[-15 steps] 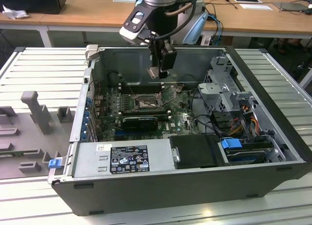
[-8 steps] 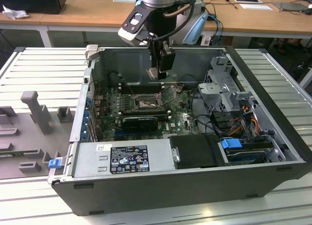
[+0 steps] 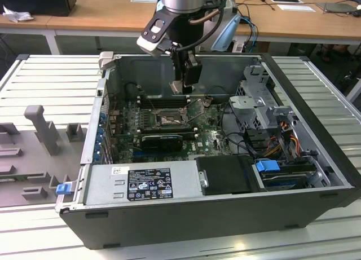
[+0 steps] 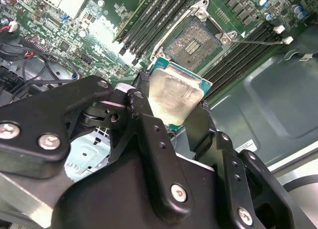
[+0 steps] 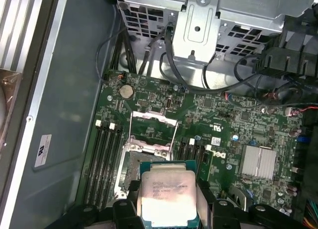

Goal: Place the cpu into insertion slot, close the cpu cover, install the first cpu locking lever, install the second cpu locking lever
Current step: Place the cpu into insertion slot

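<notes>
The jaws are clamped on the cpu (image 5: 168, 196) by two opposite edges — metal top showing — above the open insertion slot (image 4: 194, 42), not touching it, inside the computer case (image 3: 225, 220).

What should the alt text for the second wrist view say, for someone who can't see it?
The black claw grips the cpu by two opposite edges, its silver top showing. Beyond it, the insertion slot sits uncovered and empty on the green circuit board, with long black memory slots alongside.
</notes>
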Tool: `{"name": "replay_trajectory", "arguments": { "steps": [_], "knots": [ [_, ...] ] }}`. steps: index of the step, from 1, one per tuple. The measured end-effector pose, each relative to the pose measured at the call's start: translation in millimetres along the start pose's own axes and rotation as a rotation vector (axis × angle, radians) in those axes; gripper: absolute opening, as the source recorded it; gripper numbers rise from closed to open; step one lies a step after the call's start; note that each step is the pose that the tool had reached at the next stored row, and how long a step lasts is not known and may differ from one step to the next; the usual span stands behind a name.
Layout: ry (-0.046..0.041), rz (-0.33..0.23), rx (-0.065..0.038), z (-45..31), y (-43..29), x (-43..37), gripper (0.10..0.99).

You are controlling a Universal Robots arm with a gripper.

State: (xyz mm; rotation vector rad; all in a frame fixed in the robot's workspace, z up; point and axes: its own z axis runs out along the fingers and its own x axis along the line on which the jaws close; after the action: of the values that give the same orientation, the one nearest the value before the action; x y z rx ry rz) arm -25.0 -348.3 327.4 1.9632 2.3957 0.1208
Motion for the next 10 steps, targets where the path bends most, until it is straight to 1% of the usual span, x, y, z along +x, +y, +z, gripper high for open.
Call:
{"name": "replay_trajectory", "arguments": {
  "steps": [7, 10],
  "knots": [
    [-0.0001, 0.0, 0.0, 9.7, -0.8, -0.2, 0.529],
    [0.0001, 0.0, 0.0, 12.1, -1.1, -0.2, 0.529]
  ]
}}
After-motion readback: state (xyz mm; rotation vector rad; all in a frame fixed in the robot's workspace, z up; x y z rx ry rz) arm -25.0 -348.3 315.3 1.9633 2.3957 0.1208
